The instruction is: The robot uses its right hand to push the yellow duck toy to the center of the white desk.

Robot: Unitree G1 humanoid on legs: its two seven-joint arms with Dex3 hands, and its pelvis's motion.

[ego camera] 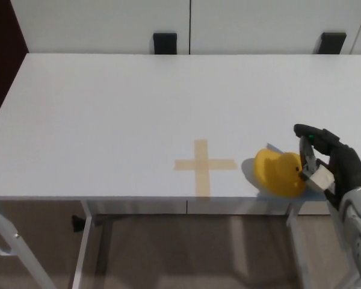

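Duck [279, 173] tipped against spread, empty fingers [310, 131] of right hand [328, 159], at three o'clock from tape cross [203, 164].

Single head view, high above, facing down over the white desk [108, 108], near edge closest

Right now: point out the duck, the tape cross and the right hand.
yellow duck toy [278, 173], head view, on its body.
tape cross [203, 164], head view, where the strips cross.
right hand [331, 161], head view, middle of the black hand.
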